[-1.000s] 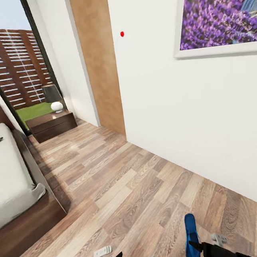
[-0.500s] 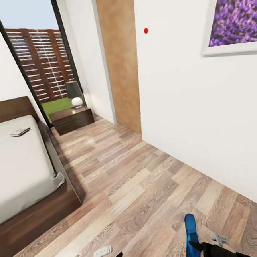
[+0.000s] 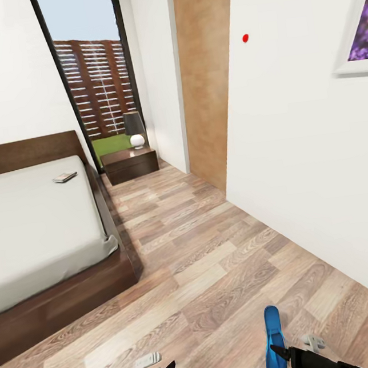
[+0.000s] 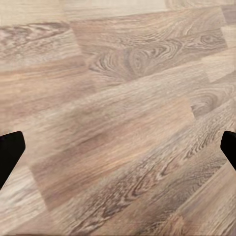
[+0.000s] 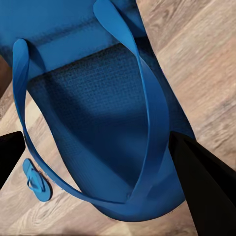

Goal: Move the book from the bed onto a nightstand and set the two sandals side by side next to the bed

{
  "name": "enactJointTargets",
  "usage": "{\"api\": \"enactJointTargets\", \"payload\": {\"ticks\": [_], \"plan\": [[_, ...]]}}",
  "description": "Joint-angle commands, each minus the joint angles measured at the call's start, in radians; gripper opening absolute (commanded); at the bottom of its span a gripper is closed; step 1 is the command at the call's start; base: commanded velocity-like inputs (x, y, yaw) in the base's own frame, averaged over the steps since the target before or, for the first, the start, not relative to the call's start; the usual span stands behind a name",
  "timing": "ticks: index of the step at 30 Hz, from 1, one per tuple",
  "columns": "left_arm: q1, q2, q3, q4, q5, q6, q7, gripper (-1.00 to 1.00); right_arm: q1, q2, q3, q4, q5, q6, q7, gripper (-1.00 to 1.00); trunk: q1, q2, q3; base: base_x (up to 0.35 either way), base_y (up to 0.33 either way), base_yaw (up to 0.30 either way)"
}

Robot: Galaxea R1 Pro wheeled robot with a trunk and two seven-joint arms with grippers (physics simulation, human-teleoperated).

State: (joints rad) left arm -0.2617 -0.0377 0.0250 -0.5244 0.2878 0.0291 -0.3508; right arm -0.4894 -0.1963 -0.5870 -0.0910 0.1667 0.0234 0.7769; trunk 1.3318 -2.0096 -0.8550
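- The book (image 3: pixel 65 177) is lying flat on the grey mattress of the bed (image 3: pixel 33 225), near the headboard.
- The nightstand (image 3: pixel 130 164) is standing beside the bed.
- One blue sandal (image 3: pixel 276 348) is hanging in the right gripper (image 3: pixel 280 352); another sandal (image 5: pixel 37 180) is lying on the floor.

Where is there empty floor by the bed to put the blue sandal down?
Bare planks run between the bed and the white wall, up to the nightstand. The right end effector holds a sandal; another sandal lies below.

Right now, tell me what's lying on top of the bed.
On the bed's grey mattress lies one small book, near the headboard on the nightstand side. Its cover is too small to read.
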Motion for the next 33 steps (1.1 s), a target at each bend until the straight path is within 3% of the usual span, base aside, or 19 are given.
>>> {"api": "enactJointTargets", "payload": {"ticks": [1, 33], "plan": [[-0.001, -0.001, 0.003, 0.001, 0.007, 0.003, -0.005, 1.00, 0.000, 0.000, -0.010, -0.001, 0.008, 0.003, 0.004, -1.00, 0.000, 0.000, -0.001, 0.000, 0.000, 0.289], [-0.001, -0.001, 0.003, 0.000, 0.005, 0.003, -0.006, 1.00, 0.000, 0.000, -0.010, -0.001, 0.008, 0.003, 0.004, -1.00, 0.000, 0.000, -0.001, 0.055, -0.048, 0.289]]}}
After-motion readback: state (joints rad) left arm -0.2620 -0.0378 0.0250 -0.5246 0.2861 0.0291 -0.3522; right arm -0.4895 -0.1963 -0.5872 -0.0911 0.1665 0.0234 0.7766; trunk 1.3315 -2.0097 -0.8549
